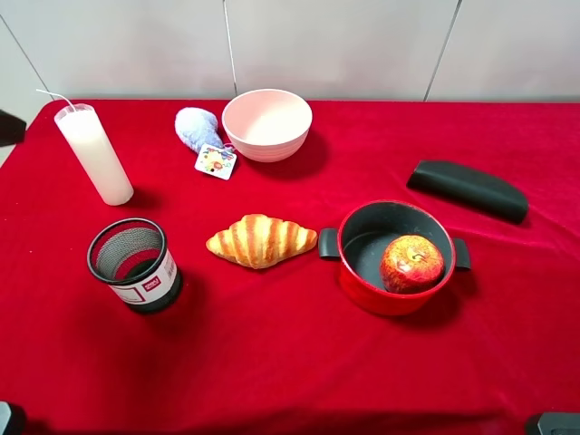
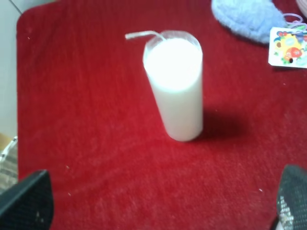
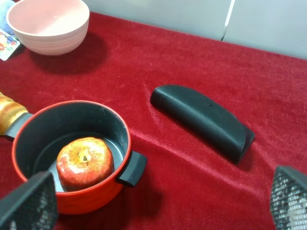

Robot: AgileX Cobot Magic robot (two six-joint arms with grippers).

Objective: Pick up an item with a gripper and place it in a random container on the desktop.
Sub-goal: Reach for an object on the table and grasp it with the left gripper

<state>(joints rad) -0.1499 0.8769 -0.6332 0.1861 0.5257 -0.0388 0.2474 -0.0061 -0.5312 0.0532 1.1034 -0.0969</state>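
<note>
Left jaws spread wide with nothing between them, only the two dark tips showing at the edge of the left wrist view, and dead ahead stands the target: the tall clear glass of white milk, upright on the counter with its bright red velvety cloth, its thin straw bent over to one side. No contact yet, so by my read this is the approach, with the grasp not begun. The right jaws gape just as wide and empty over the red pot with black handles, out of the play. Moving outward, the small round black wire-mesh cup sits near the glass, on the robot's side of it and apart from it, with the golden croissant just beyond the cup towards the middle. The fluffy pale-blue plush toy lies beside the glass at the far edge. The next move looks to call for a forward, lowering reach so the jaws straddle the glass's body, a firm close low enough that it won't tip, then a lift clear of the cup's rim.
</note>
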